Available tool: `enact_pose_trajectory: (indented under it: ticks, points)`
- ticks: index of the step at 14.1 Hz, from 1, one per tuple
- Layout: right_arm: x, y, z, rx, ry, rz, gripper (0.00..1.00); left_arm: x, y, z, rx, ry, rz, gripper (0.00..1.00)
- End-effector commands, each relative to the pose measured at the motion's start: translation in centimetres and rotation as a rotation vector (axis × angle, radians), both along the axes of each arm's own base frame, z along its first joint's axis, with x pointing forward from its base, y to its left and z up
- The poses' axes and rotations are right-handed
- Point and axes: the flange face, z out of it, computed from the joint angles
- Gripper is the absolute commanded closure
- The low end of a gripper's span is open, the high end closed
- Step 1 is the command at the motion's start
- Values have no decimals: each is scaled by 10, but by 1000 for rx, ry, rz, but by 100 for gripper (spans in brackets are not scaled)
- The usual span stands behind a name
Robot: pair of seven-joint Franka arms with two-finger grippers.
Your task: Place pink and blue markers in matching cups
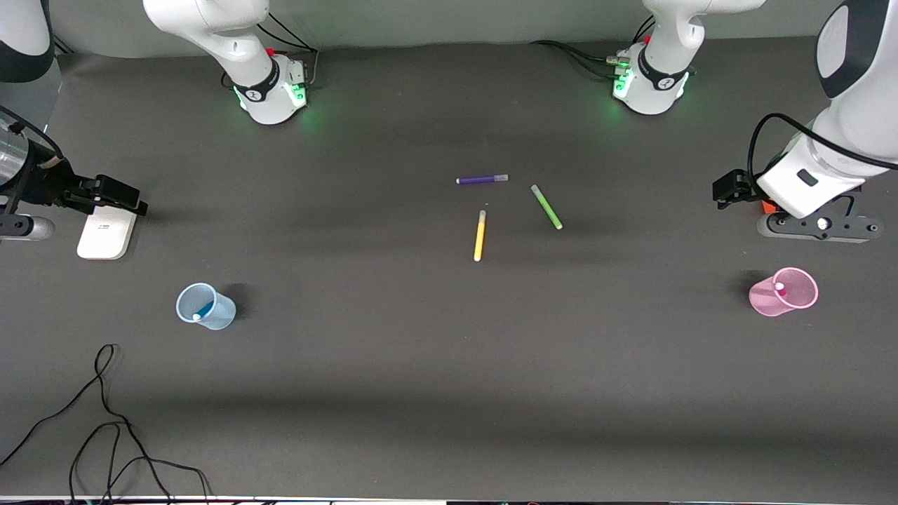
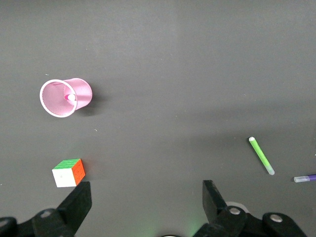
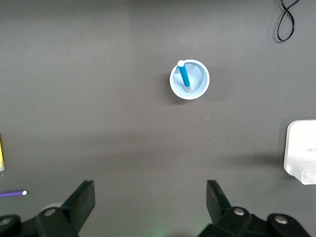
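The pale blue cup [image 1: 217,315] stands toward the right arm's end of the table with the blue marker [image 1: 203,310] leaning inside it; both show in the right wrist view, the cup [image 3: 203,85] and the marker [image 3: 184,76]. The pale pink cup [image 1: 765,298] stands toward the left arm's end with the pink marker [image 1: 779,286] inside; the left wrist view shows this cup [image 2: 81,91] and the marker's white end [image 2: 71,97]. My left gripper [image 1: 817,226] [image 2: 146,197] is open and empty, up beside the pink cup. My right gripper [image 1: 24,224] [image 3: 150,197] is open and empty, up beside the blue cup.
A purple marker [image 1: 482,179], a yellow marker [image 1: 480,236] and a green marker [image 1: 546,207] lie mid-table. A colour cube [image 2: 68,172] sits under the left gripper. A white device [image 1: 106,235] lies by the right gripper. A black cable [image 1: 105,421] trails at the near edge.
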Motion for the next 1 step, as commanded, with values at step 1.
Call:
enact_pose_trajectory:
  ticks: [1]
  points:
    - [0,-1,1,-19,-3,-18,0,-3,-4,-4,-11,-9,10,0]
